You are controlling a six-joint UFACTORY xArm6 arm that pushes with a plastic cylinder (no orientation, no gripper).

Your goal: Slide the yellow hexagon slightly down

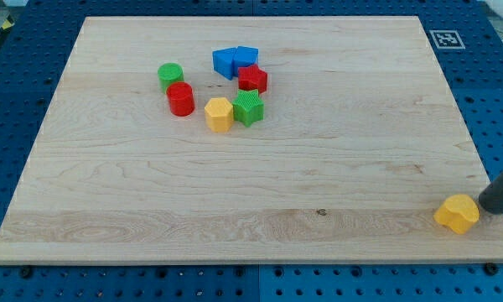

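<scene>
The yellow hexagon lies in the upper middle of the wooden board, touching a green star-shaped block on its right. My tip is far away at the board's lower right corner, just right of a second yellow block of rounded, heart-like shape, touching it or nearly so. The dark rod enters from the view's right edge.
A red cylinder and a green cylinder stand left of the hexagon. Two blue blocks and a red star-shaped block sit above it. A printed marker is at the board's top right corner.
</scene>
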